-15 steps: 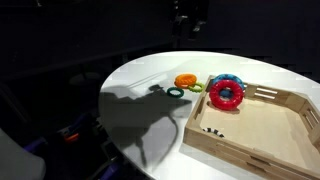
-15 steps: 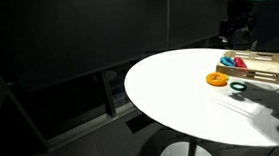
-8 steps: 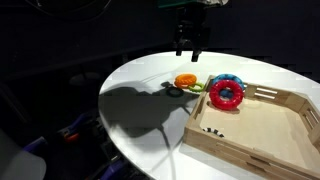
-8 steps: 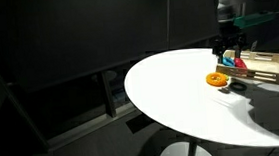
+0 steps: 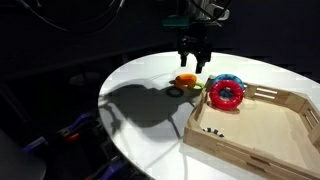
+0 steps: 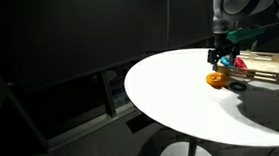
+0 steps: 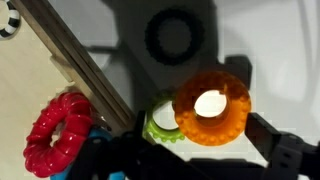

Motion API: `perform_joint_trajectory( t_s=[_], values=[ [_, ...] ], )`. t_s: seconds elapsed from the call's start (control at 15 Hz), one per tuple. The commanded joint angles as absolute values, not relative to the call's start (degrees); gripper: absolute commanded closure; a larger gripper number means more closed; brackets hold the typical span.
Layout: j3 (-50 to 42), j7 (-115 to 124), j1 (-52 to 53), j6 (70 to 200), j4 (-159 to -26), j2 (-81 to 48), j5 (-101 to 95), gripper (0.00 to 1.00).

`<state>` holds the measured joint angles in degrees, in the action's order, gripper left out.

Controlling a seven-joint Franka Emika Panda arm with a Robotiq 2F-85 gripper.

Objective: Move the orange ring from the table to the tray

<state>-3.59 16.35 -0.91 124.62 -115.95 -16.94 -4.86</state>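
We see a dark room in both exterior views: everything around the table is nearly black, while its white top is lit hard from above and almost blown out. In an exterior view a large, soft-edged shadow spreads over the left-centre of the frame. Both views are small and grainy. In the wrist view we find soft focus throughout. The orange ring glows, with white glare in its hole, and blurred black shapes lie along the bottom edge.
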Motion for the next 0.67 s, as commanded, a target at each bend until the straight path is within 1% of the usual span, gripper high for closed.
perform_joint_trajectory(
  t_s=[0.0, 0.4, 0.53, 0.6],
  values=[
    [-4.82, 19.58, 0.08, 125.88, -114.34, -19.14, -6.79, 0.0],
    [-5.53, 21.16, 0.47, 126.09, -113.56, -22.16, -6.03, 0.0],
    [-5.71, 21.53, 0.67, 126.0, -113.38, -22.96, -5.98, 0.1],
    [-5.79, 21.84, 0.76, 125.85, -113.23, -23.3, -5.91, 0.22]
  ],
)
